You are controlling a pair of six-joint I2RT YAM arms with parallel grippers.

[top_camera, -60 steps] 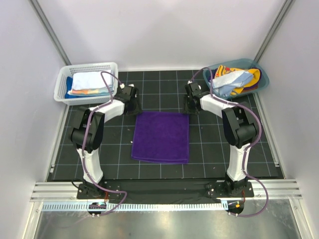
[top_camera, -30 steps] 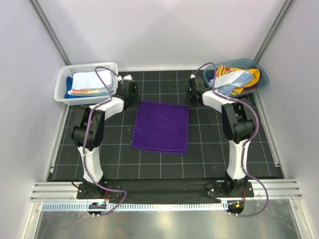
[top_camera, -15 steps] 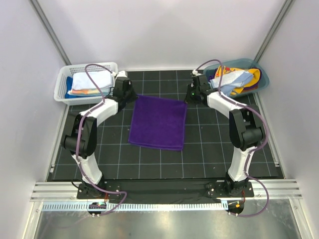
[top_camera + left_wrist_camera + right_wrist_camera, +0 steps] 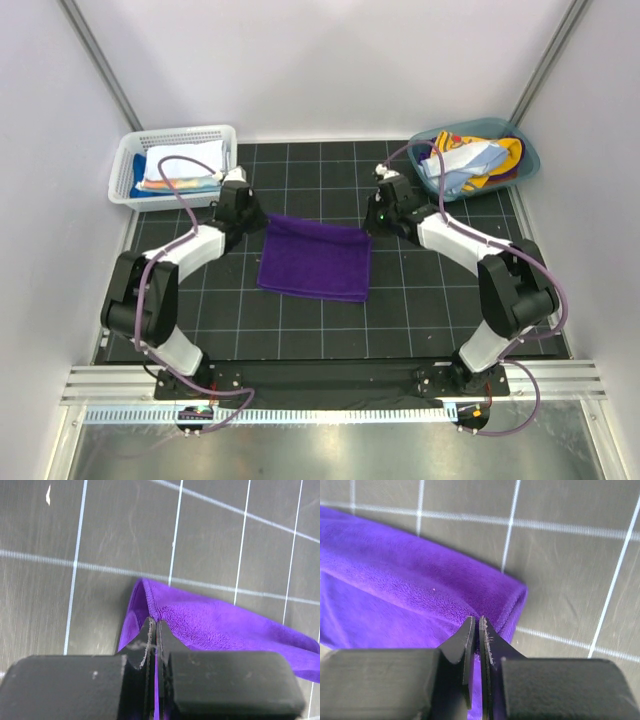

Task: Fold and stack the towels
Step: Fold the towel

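A deep purple towel lies on the black grid mat in mid-table, its far edge lifted and curling toward the near side. My left gripper is shut on the towel's far left corner. My right gripper is shut on the far right corner. Both wrist views show purple cloth pinched between the closed fingers. Folded pale, light blue and orange towels lie in the white mesh basket. Loose light blue and yellow-orange towels fill the teal tub.
The basket stands at the far left corner of the mat and the tub at the far right. The black grid mat spreads around the purple towel. Grey walls close in on both sides.
Both grippers first slid the flat towel toward the far side, then lifted its far corners and drew them back toward the near side, so the far edge now folds over.
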